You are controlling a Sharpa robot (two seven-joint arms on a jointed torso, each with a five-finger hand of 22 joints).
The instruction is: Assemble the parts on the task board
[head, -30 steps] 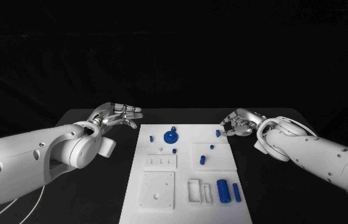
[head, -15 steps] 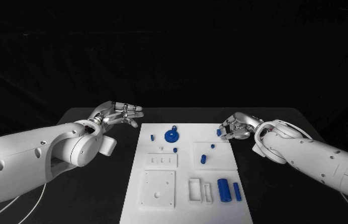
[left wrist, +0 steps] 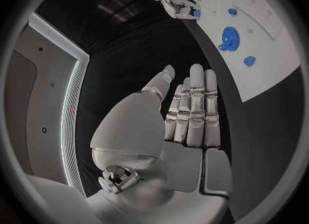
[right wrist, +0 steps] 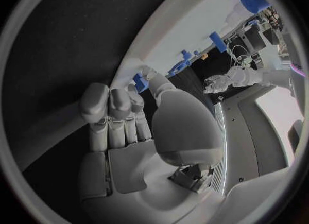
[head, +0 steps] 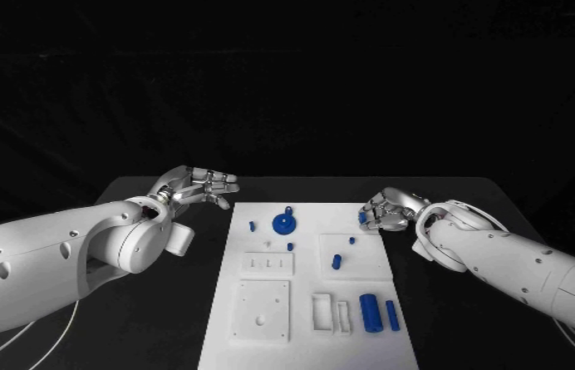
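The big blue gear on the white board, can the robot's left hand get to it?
Probably yes. The left hand is open, beside the task board, and nothing stands between it and the blue gear.

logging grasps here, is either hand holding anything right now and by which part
The left hand holds nothing, fingers spread. The right hand has its fingers at a small blue part at the task board's far right edge; whether it grips it cannot be told.

text: you find none legible | labels, brands, numbers, signs: you can read none | task board (head: 309, 303): you see no markings on its white face
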